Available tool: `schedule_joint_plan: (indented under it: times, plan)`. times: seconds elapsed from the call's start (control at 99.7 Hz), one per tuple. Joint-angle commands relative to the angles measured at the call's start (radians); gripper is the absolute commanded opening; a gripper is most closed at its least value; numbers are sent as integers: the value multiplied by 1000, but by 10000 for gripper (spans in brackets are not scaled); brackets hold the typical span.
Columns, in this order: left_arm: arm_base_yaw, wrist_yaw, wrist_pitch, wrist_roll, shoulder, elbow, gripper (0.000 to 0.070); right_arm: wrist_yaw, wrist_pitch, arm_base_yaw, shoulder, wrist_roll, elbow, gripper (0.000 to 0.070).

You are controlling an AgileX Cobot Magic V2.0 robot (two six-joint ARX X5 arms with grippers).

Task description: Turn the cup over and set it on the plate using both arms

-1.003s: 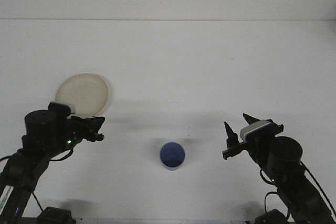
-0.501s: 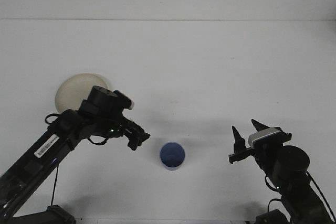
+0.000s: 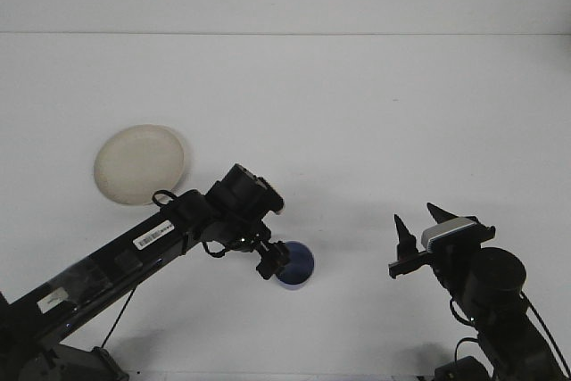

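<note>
Left pincer (image 3: 272,260) is overlapping the cup's (image 3: 297,267) left rim; its grip cannot be determined. Right pincer (image 3: 419,223) is hovering open, empty. Plate (image 3: 139,163) is lying apart on the table (image 3: 357,113).

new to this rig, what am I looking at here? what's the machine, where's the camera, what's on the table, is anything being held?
This is a robot with two jointed arms, each ending in a two-finger gripper. The single picture comes from a camera on the robot, looking forward and down over a white table, so the robot's left arm is on the picture's left.

On the table lie a pale round plate at the left and a blue cup near the middle, seen from above.

The left gripper is stretched out to the cup's left edge; the view does not show whether it has gripped it. The right gripper hangs open at the right, apart from the cup and holding nothing.
</note>
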Motion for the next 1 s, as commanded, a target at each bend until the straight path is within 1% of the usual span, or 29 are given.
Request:
schedule_joint_plan:
  times: [0.0,0.06,0.271,0.321,0.351,0.391,0.401,0.411,0.431,0.501,0.521,0.541,0.652,0.792,0.902,0.993]
  plan:
    - [-15,-32,7,10,35,24,463,-3,5,2,2,6,2,414]
    - [-25,-47,18,10,55,24,463,-3,5,2,2,6,2,414]
    - [-45,-47,68,6,122,24,461,-3,3,2,2,6,2,414]
    - [-49,-48,75,5,137,24,439,-3,3,2,2,6,2,414]
    - [-51,-48,79,5,146,24,399,-3,1,2,2,6,2,414]
    - [-53,-48,80,5,155,24,321,-3,-1,2,2,6,2,414]
    - [-54,-48,79,5,158,24,283,-3,-3,2,2,6,2,414]
    - [-54,-48,79,5,159,24,270,-3,-3,2,2,6,2,414]
    - [-56,-48,79,5,161,24,216,-3,-4,2,2,6,2,414]
    - [-63,-47,78,6,164,24,3,-3,-7,2,2,6,2,414]
    - [-64,-47,78,5,164,24,0,-3,-8,2,2,6,2,414]
    - [-66,-47,79,5,164,25,16,-3,-8,2,2,6,2,414]
    - [-67,-49,53,5,163,46,15,-3,-7,2,2,6,2,414]
    - [-52,-99,-18,9,157,109,14,-2,-7,2,2,6,3,414]
    - [-11,-117,-83,14,137,175,14,-2,-8,2,2,6,2,414]
    - [52,-125,-127,26,102,226,14,-2,-8,2,2,6,2,414]
